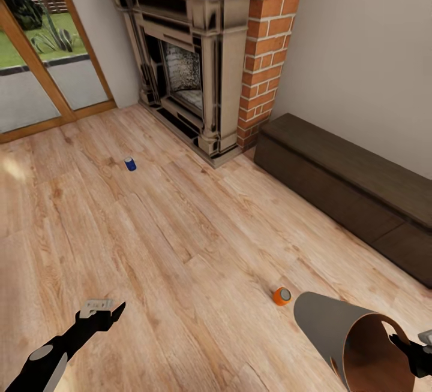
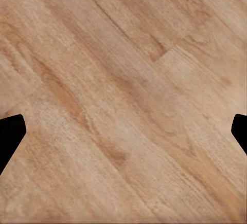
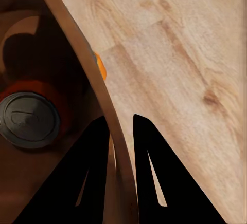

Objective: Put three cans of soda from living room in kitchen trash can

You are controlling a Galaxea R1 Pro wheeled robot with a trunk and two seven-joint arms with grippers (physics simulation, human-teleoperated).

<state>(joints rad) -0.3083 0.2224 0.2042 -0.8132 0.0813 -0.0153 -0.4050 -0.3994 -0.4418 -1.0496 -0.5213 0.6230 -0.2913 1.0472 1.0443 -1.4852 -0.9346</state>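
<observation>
While the right hand (image 3: 121,126) is clenched on the rim of the tash can (image 1: 345,335), one finger (image 3: 85,178) inside the wall and the other outside it, the bin hangs tilted above the light wood floor (image 1: 180,242), its coppery-brown mouth turned toward the robot. Seen from the right wrist, an orange can with a grey metal top (image 3: 28,118) lies inside the bin, against its brown inner surface. A second orange can (image 1: 282,295) stands upright on the floor just beside the bin's closed grey end (a sliver of it shows past the rim in the right wrist view too), apart from the right hand, which grips the opposite, open end. The dark blue can (image 1: 130,164) stands upright on the floor well away from both hands, out in front of the brick fireplace (image 1: 198,56) and nearer the wood-framed glass doors (image 1: 36,62). The left hand (image 1: 102,311) is released, its fingers (image 2: 10,134) spread wide over bare floorboards with nothing between them, well apart from every can. A long dark low cabinet (image 1: 354,188) runs along the wall beside the fireplace.
</observation>
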